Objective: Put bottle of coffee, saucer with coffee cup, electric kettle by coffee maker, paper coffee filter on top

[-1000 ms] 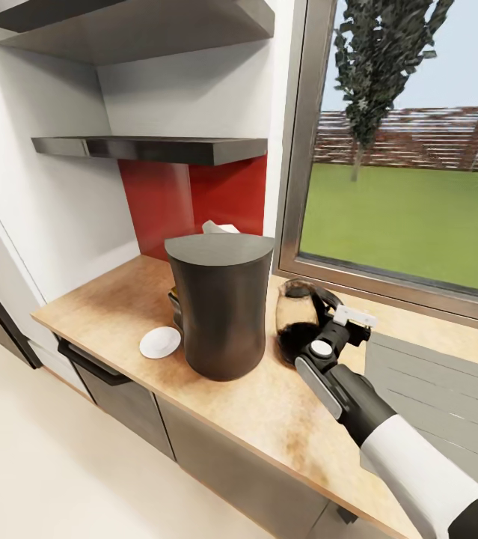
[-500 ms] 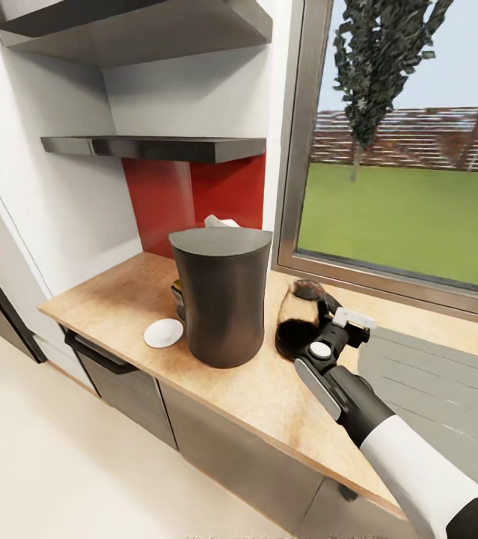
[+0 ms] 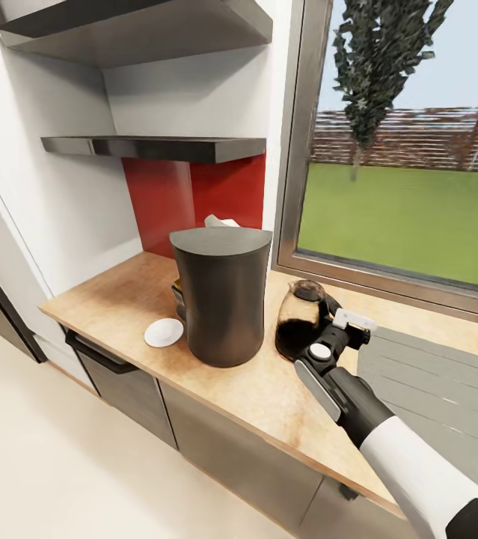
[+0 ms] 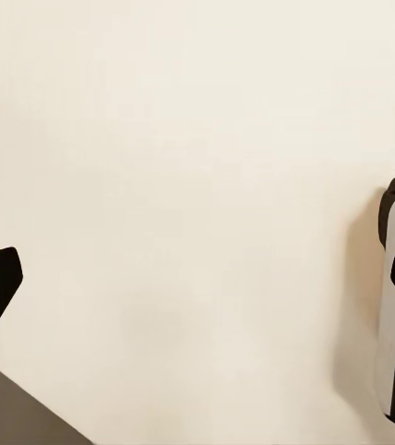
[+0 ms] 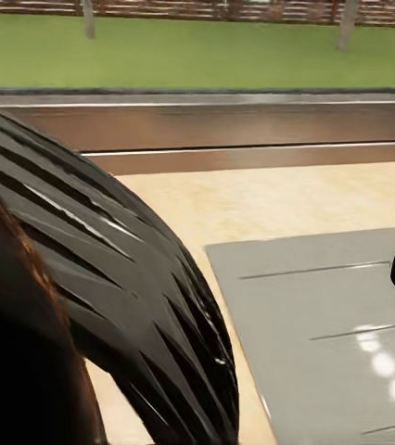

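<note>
Pale, mottled wood forms the tabletop (image 3: 119, 299), backed by a glossy red splash panel (image 3: 194, 198) and a steel-framed window (image 3: 298, 150) over green lawn. Near its front edge stands the coffee maker (image 3: 221, 296), a smooth matte-black rounded column with a flat top, with a small white round saucer (image 3: 164, 332) just beside it toward the wall end. On the window side, the bottle of coffee (image 3: 300, 318), clear glass, dark with coffee and fitted with a ribbed black side handle, sits upright at the right gripper (image 3: 336, 329), whose jaws I cannot tell to be pinching it or spread.
</note>
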Tool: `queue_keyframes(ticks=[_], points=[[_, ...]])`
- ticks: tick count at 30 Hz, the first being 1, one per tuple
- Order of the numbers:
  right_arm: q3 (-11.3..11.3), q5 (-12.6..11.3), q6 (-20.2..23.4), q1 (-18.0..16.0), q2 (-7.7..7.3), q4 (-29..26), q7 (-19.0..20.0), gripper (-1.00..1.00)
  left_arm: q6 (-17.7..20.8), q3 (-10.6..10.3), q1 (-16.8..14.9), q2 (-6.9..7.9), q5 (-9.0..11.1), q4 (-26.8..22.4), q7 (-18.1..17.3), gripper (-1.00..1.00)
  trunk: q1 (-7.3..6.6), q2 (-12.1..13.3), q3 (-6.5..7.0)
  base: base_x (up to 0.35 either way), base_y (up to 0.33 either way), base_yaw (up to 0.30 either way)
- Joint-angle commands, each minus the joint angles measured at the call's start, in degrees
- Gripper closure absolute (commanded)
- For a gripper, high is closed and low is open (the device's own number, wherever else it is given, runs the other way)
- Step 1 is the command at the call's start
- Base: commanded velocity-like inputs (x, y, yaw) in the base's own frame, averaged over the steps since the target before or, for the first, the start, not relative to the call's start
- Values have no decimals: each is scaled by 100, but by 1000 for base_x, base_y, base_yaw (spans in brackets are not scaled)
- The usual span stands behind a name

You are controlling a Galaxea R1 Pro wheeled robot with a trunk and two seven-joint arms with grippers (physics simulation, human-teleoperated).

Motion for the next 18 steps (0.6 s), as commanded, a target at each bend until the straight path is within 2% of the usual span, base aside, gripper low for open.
queue_keyframes(ticks=[1, 8, 18], points=[[27, -53, 35, -7, 15, 34, -28, -100, -8, -42, 1, 4, 60, -8, -18, -100, 4, -10, -11, 0, 0, 0], [25, -53, -157, -7, 174, 302, 50, -100, -8, -42, 1, 8, 60, -8, -18, -100, 4, -10, -11, 0, 0, 0], [27, -53, -218, 10, 242, 510, 245, -100, -8, -42, 1, 13, 60, -8, -18, -100, 4, -10, -11, 0, 0, 0]])
